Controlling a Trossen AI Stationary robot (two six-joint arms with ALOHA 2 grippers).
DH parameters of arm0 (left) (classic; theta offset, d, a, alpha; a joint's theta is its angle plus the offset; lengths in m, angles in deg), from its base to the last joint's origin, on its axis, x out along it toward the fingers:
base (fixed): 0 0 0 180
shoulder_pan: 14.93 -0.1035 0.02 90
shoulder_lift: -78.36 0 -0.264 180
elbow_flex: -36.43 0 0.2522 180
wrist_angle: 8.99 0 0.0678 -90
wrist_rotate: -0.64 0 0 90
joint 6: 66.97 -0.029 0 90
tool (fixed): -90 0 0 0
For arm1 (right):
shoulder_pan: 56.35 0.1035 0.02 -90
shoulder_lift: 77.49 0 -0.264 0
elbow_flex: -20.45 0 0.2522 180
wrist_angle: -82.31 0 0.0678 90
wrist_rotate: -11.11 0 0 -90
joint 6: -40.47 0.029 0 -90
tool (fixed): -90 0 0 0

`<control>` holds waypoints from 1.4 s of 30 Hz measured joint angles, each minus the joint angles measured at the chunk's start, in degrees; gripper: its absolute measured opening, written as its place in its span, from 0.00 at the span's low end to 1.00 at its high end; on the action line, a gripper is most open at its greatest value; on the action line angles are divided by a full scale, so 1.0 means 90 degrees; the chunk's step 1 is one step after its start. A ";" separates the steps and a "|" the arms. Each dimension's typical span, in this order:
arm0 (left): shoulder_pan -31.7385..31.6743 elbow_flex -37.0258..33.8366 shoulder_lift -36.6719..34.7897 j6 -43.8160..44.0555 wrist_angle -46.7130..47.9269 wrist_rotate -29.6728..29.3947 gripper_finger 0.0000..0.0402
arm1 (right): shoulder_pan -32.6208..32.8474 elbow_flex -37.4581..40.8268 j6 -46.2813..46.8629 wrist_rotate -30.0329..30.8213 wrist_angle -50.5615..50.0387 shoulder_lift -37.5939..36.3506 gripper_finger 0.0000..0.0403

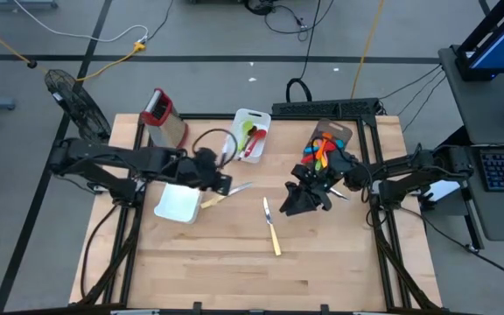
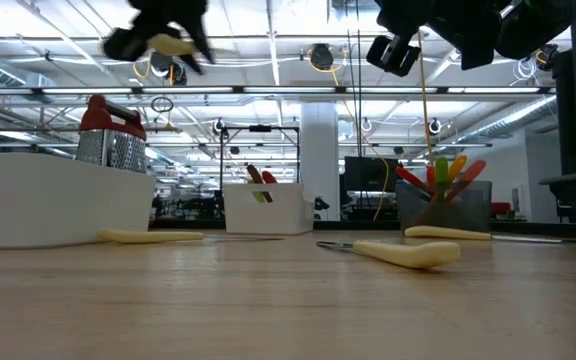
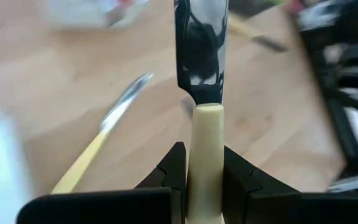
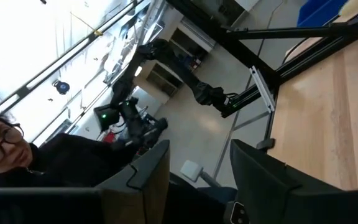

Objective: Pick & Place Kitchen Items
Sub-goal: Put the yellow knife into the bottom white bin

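Note:
My left gripper (image 1: 217, 173) is raised above the table beside a white tray (image 1: 178, 204) and is shut on a cream-handled metal knife (image 3: 201, 56). The blade points forward past the fingers. In the low view this gripper (image 2: 163, 35) is high up, with the cream handle (image 2: 173, 44) showing. My right gripper (image 1: 309, 199) is open and empty, raised near the middle right. In its wrist view (image 4: 201, 158) it tips up toward the room. A cream-handled knife (image 1: 272, 227) and another cream-handled piece (image 1: 227, 193) lie flat on the table. My left gripper pinches the knife's cream handle (image 3: 207, 140) between its two fingers, which press on its two sides just behind the blade. The knife lies along the fingers, blade forward. It is lifted clear of the table.
A second white tray (image 1: 252, 133) at the back holds red and green utensils. A dark bin (image 1: 326, 144) at the back right holds several coloured utensils. A metal grater with a red top (image 1: 160, 114) stands at the back left. A person (image 4: 5, 149) is on the near side of the table.

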 joint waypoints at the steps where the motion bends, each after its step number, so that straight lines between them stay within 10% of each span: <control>1: 0.0045 0.0000 -0.0055 0.0255 0.0329 0.0006 0.11 | -0.0006 0.0000 -0.0007 0.0001 0.0000 0.0000 0.40; 18: 0.0255 0.0004 -0.0187 0.2204 0.4236 0.2277 0.11 | -0.0011 0.0000 -0.0037 0.0004 -0.0007 0.0000 0.39; 42: 0.0087 -0.1976 -0.0183 0.1750 0.2898 0.4410 0.11 | -0.0011 0.0000 -0.0125 0.0004 -0.0005 0.0000 0.39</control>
